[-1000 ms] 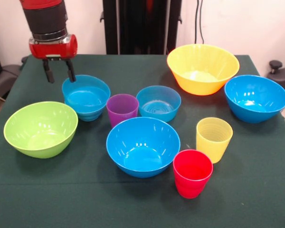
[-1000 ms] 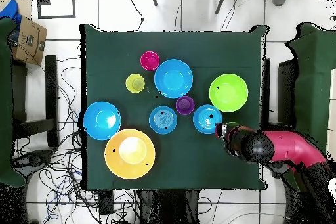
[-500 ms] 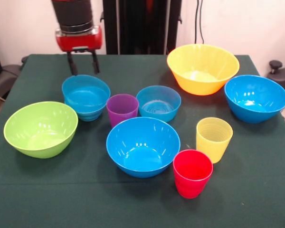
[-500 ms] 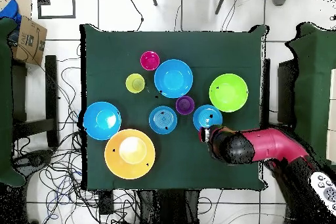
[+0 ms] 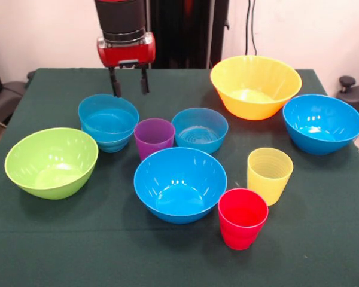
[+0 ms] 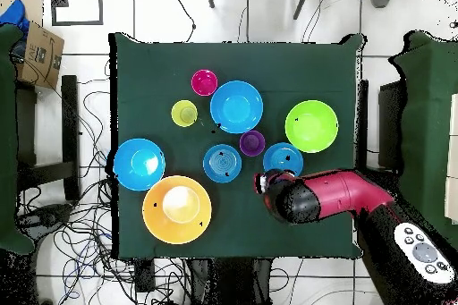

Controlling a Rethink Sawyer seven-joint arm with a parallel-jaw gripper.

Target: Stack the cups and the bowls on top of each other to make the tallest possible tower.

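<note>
My gripper (image 5: 128, 86) hangs open and empty above the table's far side, just behind the small blue bowls (image 5: 108, 122) that sit nested as a low tower; in the overhead view the gripper (image 6: 265, 182) is beside those bowls (image 6: 283, 158). A purple cup (image 5: 154, 137) stands between that tower and another small blue bowl (image 5: 200, 130). A large blue bowl (image 5: 180, 184) sits in front, with a red cup (image 5: 242, 217) and a yellow cup (image 5: 269, 175) to its right. The lime green bowl (image 5: 51, 161) is at the left, the big yellow bowl (image 5: 255, 86) and a large blue bowl (image 5: 322, 123) at the right.
The dark green cloth-covered table (image 5: 78, 239) carries everything. Cables (image 6: 85, 140) lie on the floor round the table, and a cardboard box (image 6: 38, 51) stands off its corner in the overhead view.
The arm has swung to the right in the front view, from the table's left side to behind the nested blue bowls. The gripper stayed open. Bowls and cups have not moved.
</note>
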